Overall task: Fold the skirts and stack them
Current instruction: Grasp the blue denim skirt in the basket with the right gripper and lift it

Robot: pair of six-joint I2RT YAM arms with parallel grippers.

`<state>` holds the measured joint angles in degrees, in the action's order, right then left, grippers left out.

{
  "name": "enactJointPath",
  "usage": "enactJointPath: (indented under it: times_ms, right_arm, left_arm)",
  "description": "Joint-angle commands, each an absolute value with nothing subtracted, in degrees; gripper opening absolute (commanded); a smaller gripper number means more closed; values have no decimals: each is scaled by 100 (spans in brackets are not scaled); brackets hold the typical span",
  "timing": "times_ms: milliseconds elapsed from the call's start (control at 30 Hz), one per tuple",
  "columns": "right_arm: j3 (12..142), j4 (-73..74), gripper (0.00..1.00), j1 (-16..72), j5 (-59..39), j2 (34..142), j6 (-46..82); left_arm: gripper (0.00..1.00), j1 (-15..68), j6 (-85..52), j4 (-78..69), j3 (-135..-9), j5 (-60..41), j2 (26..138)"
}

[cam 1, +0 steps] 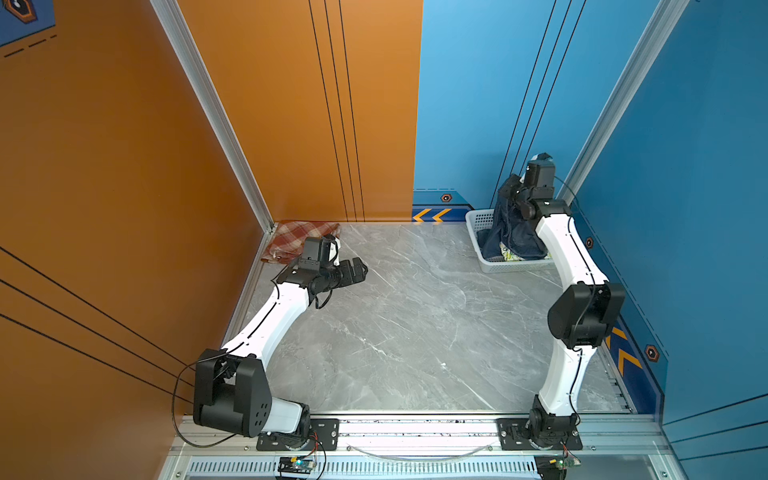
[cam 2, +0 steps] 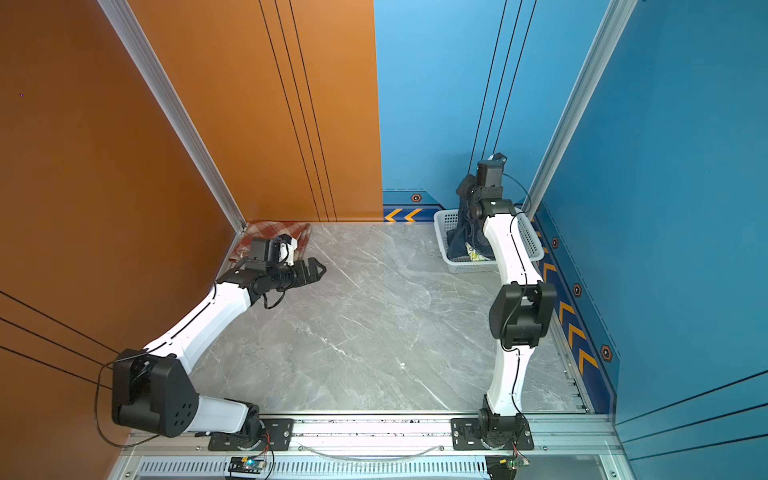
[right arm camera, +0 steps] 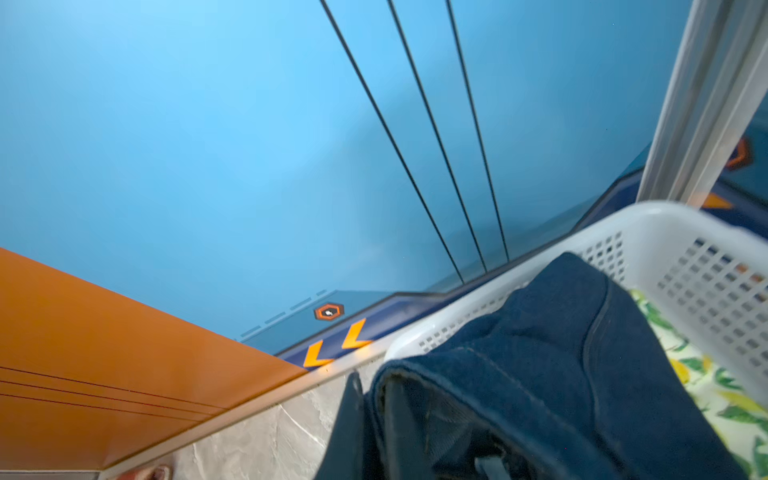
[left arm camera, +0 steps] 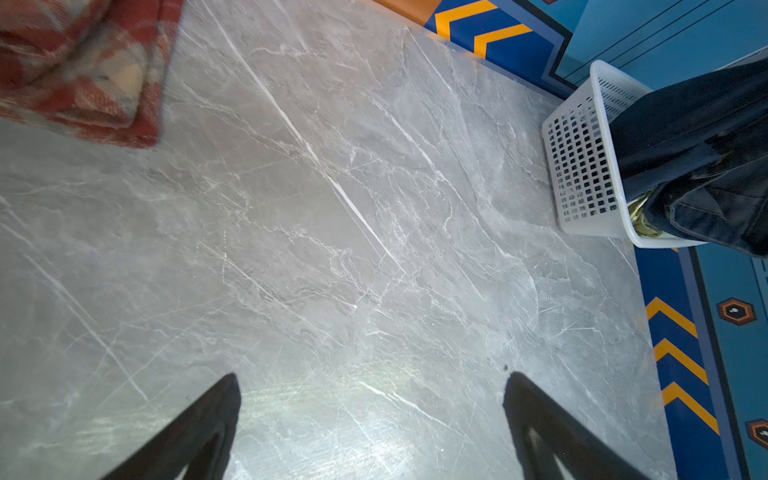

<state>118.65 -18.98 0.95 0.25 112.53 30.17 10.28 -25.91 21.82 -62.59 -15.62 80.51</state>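
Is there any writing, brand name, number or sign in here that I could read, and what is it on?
No words, brands or numbers can be read anywhere.
Sign: orange chevrons on the dark blue strip along the foot of the blue wall.
Sign: hexagon badges on that wall; the mark inside is too small to read.
Circuit boards at the front rail: any print is too small to read.
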Motion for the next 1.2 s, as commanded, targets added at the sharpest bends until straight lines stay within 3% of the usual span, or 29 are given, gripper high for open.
enactJointPath:
  times_ms: [0, 333, 700, 1000, 1167]
  right_arm:
    - [12010, -1760, 0, -12, 61, 10717, 2800]
    - [12678, -1750, 0, 4, 0, 10395, 2647]
    - [13017, -1653, 0, 764, 404, 9785, 2054]
    - [12938, -1752, 0, 2162, 981, 9099, 1103]
    - [12174, -1534, 0, 3132, 1254, 8677, 1030]
  left_arm:
    - [100, 938, -2647, 1871, -6150, -1818, 7688]
    - [100, 742, -2795, 1591, -5966, -1962, 7541]
    - [98, 486, -2755, 1600, -5959, -1985, 7520]
    - [98, 266, -2795, 1607, -5972, -2027, 7504]
    - [98, 172, -2670, 1636, -5941, -1815, 7317]
